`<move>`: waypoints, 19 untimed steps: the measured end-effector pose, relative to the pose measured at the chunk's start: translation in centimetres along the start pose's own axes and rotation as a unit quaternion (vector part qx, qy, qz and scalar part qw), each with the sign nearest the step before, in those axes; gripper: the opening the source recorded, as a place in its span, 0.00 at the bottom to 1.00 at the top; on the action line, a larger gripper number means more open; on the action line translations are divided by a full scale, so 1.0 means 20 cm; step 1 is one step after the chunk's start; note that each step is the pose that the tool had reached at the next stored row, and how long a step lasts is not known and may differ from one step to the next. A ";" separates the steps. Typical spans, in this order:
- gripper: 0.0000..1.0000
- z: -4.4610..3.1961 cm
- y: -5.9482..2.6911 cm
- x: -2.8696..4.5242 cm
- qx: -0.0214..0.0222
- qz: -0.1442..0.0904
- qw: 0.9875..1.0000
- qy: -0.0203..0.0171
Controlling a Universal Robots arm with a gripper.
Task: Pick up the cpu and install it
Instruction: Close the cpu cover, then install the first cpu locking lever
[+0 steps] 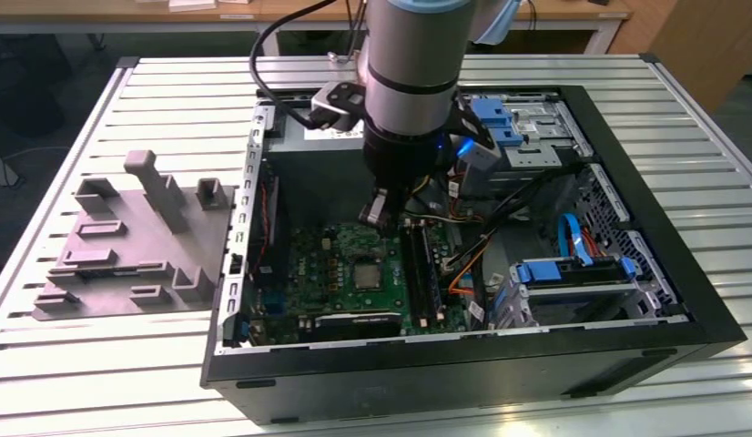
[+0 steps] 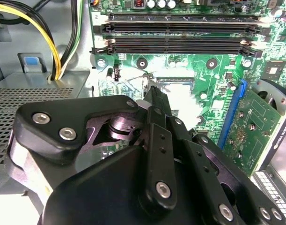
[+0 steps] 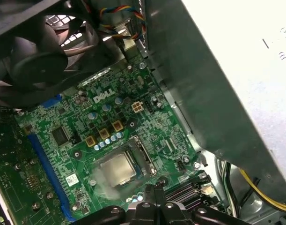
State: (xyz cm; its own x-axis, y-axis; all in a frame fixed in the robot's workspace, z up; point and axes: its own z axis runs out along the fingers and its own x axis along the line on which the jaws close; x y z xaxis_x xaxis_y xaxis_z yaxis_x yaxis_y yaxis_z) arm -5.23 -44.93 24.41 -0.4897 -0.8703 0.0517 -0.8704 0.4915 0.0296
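Cpu (image 3: 118, 169) is already lying in the motherboard socket (image 3: 142, 161), seen in the first wrist view: flat square, dull silver top, thin pale rim, looks level with the socket frame, though a hazy glare patch beside it hides 1 edge.

Gripper (image 3: 154, 193) hangs just above the board, near the socket, not touching the chip. Fingers look drawn together with nothing between them in both wrist views.

Risks, as I judge them:
- Chip not fully seated or slightly rotated: any downward push would bend socket pins.
- Gripper sits close to the RAM slots (image 2: 180, 30) and cables (image 1: 522, 205): a sideways drift could snag or scrape.
- Retention frame looks open; chip is loose if the case (image 1: 667, 228) gets bumped.
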 end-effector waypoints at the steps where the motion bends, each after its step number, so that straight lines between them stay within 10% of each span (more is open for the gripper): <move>1: 0.11 0.000 -0.001 0.001 0.000 0.000 1.000 0.001; 19: 0.11 0.006 0.019 0.067 0.002 -0.006 1.000 0.004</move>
State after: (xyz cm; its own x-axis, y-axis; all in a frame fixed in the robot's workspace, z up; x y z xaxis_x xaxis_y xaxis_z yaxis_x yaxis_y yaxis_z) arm -6.23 -45.91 24.36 -0.4797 -0.8755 0.0586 -0.8760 0.4817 0.0258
